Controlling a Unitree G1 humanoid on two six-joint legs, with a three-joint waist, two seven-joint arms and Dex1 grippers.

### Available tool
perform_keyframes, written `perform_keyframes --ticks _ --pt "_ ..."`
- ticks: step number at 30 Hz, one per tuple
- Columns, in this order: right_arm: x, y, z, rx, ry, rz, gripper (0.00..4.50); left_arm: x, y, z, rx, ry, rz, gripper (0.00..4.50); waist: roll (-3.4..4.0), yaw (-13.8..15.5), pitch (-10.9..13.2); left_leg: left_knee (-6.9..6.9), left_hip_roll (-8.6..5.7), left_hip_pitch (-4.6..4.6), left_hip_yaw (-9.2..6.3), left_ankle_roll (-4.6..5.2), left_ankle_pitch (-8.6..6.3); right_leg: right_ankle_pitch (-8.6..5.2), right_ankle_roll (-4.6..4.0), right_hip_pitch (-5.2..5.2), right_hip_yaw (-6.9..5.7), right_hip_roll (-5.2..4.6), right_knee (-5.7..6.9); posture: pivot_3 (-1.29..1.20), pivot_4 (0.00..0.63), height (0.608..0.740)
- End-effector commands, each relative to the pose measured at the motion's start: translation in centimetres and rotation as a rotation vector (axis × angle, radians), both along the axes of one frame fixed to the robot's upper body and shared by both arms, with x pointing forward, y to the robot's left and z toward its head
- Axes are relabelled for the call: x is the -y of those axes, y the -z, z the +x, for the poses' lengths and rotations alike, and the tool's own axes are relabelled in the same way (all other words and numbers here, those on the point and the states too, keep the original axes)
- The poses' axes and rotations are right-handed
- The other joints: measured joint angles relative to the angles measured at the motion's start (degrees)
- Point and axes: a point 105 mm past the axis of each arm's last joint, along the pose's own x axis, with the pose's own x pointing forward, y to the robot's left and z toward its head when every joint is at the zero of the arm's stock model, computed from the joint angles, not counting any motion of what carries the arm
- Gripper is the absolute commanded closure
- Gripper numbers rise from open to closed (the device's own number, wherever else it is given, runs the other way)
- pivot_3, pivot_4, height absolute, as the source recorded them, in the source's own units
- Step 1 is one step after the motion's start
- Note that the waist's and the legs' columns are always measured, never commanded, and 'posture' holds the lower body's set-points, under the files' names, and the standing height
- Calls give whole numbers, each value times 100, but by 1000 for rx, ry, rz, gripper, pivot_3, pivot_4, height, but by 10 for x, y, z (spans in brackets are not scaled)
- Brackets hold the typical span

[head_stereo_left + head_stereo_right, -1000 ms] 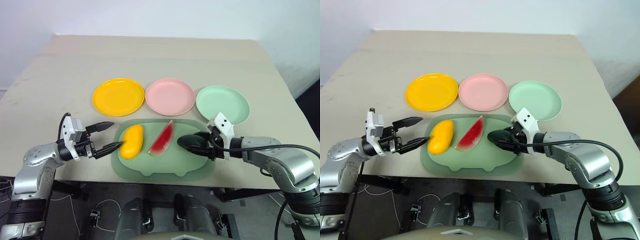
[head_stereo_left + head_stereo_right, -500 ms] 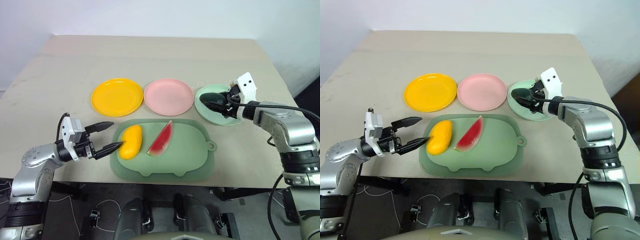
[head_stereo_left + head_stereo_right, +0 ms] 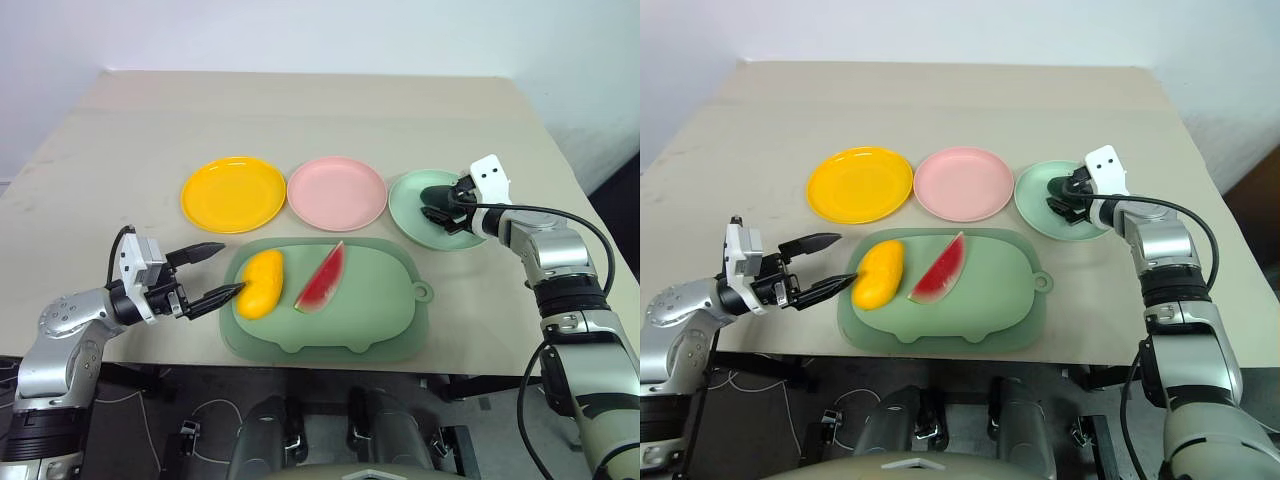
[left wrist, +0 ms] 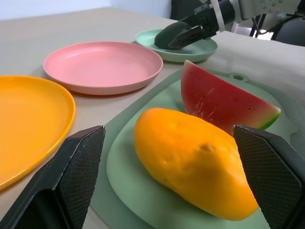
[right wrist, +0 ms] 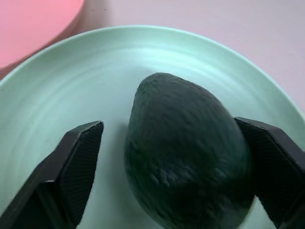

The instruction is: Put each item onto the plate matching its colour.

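Right gripper point(image 5: 167, 179) spread wide around avocado point(image 5: 183, 167) on light green plate point(image 5: 71, 95) — probably light, hard, smooth; best pinched across its rounded middle — likely to roll.

This looks like a robot test lab or demonstration room rather than a home. A plain beige rectangular table point(image 3: 300, 110) fills the middle of the frame against a bare pale wall point(image 3: 300, 30) along the top edge. Loose white cables point(image 3: 205, 415) lie on the dark floor at the bottom. On the table sit only toy props, among them a pig-shaped pale green silicone mat point(image 3: 350, 320).
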Motion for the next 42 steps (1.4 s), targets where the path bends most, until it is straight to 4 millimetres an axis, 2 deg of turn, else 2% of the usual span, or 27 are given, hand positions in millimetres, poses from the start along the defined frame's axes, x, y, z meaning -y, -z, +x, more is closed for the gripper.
perform_keyframes --ticks 1,4,7,9,11,14,16,17,20,25,28,42 --pt "3 -36 -8 95 -12 7 50 -2 -12 -2 41 0 5 0 0 7 0 0 0 0 0 0 0 0 0 0 0 0 1 0 150 696" --pt "-4 -57 -29 132 -58 7 50 -2 -13 -2 43 0 6 0 4 33 2 0 0 -3 -3 0 0 0 0 -4 0 -3 1 0 150 696" --pt "-22 -58 -53 102 -128 2 50 -3 -12 -1 42 1 8 0 3 32 1 0 1 -3 -5 -1 0 -2 -3 -4 1 -4 1 0 150 696" --pt "-30 -58 -62 78 -147 23 50 -3 -12 0 42 3 8 0 3 15 1 0 2 1 -6 -1 0 -8 -12 -2 1 -3 1 0 150 696" --pt "-45 -58 -73 33 -189 74 50 -2 -12 1 43 4 7 0 4 11 1 0 2 1 -6 -2 0 -9 -14 -2 2 -2 0 0 150 696" --pt "-86 -57 -101 -33 -354 152 50 1 -11 3 42 18 0 0 4 22 1 0 3 0 -6 -2 0 -9 -15 -4 2 -2 0 0 150 696" --pt "-99 -58 -110 -4 -422 149 50 3 -10 4 41 25 -4 0 4 33 1 -1 3 -1 -7 -2 0 -7 -12 -5 2 0 0 0 150 696" --pt "-102 -61 -110 58 -431 138 50 4 -10 5 39 29 -5 0 2 49 -1 -2 3 -2 -7 -1 0 -6 -11 -4 1 0 0 0 150 696" --pt "-113 -51 -119 59 -525 80 50 7 -9 6 38 40 -9 0 2 59 -1 -2 -1 -2 -6 -1 -1 -7 -13 4 -2 -1 -14 0 150 696" --pt "-131 -48 -127 146 -717 -39 50 9 -9 7 35 52 -11 0 2 45 0 -2 -2 0 -2 0 -2 -15 -4 8 0 -1 -22 0 150 696" --pt "-140 -45 -123 182 -823 -120 50 11 -9 7 36 54 -16 0 1 29 0 -7 -1 2 -3 -1 -1 -13 -6 6 -1 1 -21 0 150 696" --pt "-182 -35 -111 247 -1212 -270 50 8 -8 0 40 22 -15 0 1 21 0 -5 0 3 -2 -1 1 2 -9 6 -3 1 -13 0 150 696"
